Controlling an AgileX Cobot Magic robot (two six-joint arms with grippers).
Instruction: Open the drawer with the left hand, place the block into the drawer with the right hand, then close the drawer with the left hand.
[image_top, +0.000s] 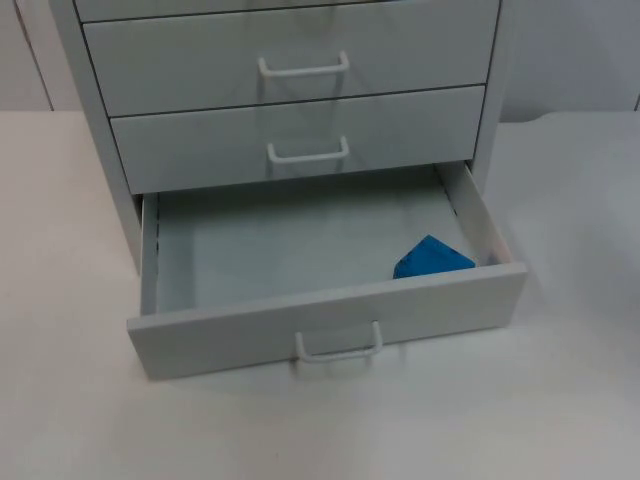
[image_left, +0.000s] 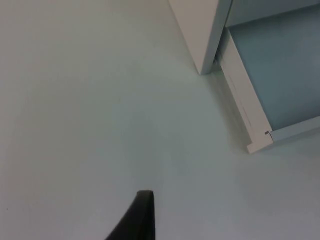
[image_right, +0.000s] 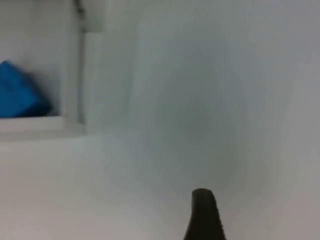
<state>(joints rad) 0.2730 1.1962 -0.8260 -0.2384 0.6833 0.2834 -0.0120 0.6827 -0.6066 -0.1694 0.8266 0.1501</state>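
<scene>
Where the top view looks down, the bottom drawer of the grey cabinet stands pulled out, its smooth front panel hiding the lower part of the angular blue block in its front right corner.

From the left wrist, the left gripper hangs over the white table beside the drawer's corner; its finger spread cannot be told.

From the right wrist, the right gripper hovers over bare table, spread likewise unclear, the block cut off past the drawer wall.
</scene>
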